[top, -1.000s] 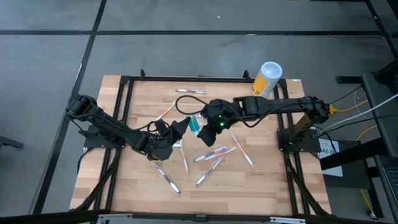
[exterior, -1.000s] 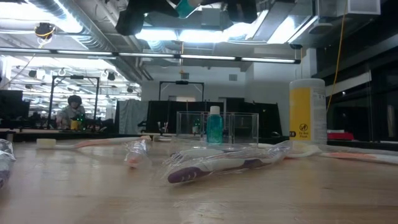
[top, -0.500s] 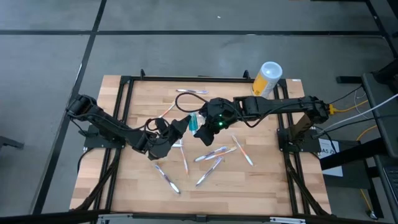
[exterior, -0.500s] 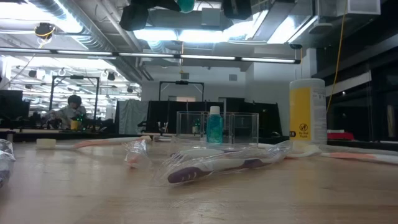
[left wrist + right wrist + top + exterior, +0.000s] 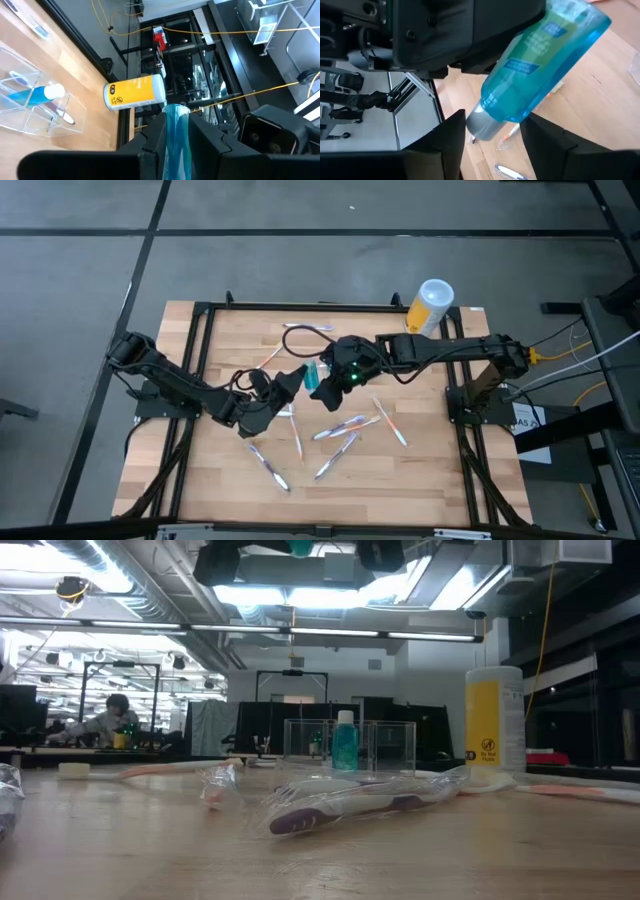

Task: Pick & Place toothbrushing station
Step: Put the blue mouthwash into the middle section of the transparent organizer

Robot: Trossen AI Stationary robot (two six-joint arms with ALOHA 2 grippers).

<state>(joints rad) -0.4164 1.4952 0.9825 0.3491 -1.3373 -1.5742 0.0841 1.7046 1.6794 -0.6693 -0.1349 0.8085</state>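
A blue see-through bottle (image 5: 313, 376) with a grey cap hangs high over the table's middle, with my left gripper (image 5: 293, 381) shut on it. My right gripper (image 5: 334, 379) is open. Its fingers (image 5: 451, 141) stand on either side of the bottle's cap (image 5: 485, 125) and do not touch it. The toothbrushing station (image 5: 350, 745), a clear holder with compartments, stands on the table toward the far side. It also shows in the left wrist view (image 5: 35, 107), with a blue tube in one compartment. Both grippers reach the low view's top edge, left (image 5: 222, 560) and right (image 5: 381, 552). My left gripper pinches the bottle's body (image 5: 176, 131) between its two fingers, which come in level from the table's left. The bottle is lifted clear of the table. It is tilted, its cap end lower and toward my right gripper.
A yellow canister (image 5: 430, 307) with a white lid stands at the far right of the table. Several wrapped toothbrushes (image 5: 345, 427) lie scattered over the table's middle and near side. More lie toward the far edge (image 5: 306, 328). One wrapped brush (image 5: 350, 805) lies close to the low camera.
The blue bottle has tipped a little between the two grippers. In the low view, less of it now shows below the top edge. Both arms have stayed in place.
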